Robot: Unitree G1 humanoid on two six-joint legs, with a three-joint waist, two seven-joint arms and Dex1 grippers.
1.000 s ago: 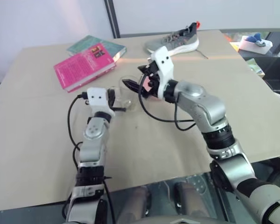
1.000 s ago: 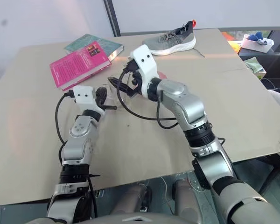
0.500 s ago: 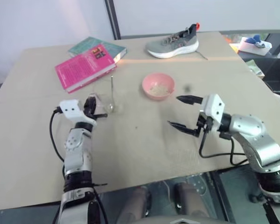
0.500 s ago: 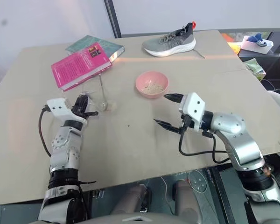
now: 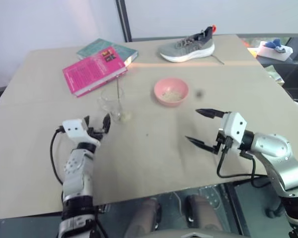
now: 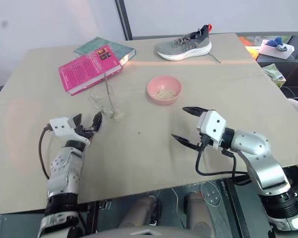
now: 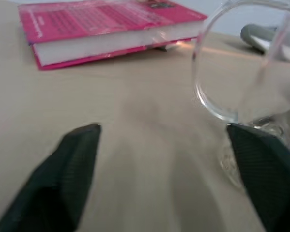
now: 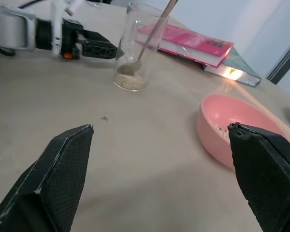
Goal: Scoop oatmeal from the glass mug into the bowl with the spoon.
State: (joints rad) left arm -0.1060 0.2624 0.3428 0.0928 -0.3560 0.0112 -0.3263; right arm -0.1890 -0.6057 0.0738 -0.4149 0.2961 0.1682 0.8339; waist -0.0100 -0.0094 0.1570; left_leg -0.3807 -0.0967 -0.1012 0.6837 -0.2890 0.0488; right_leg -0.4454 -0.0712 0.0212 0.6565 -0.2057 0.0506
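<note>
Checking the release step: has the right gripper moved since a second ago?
Yes. The right gripper was up by the glass mug; now it sits open, nearer the robot and to the right of the bowl.

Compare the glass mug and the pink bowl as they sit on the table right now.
The glass mug is clear, tall and narrow; the bowl is salmon-pink, low and wide. The mug has the spoon standing in it; the bowl has no utensil. The mug sits just ahead of the open left gripper, while the bowl sits farther in, toward the shoe. Both stand upright on the table and hold some oatmeal.
</note>
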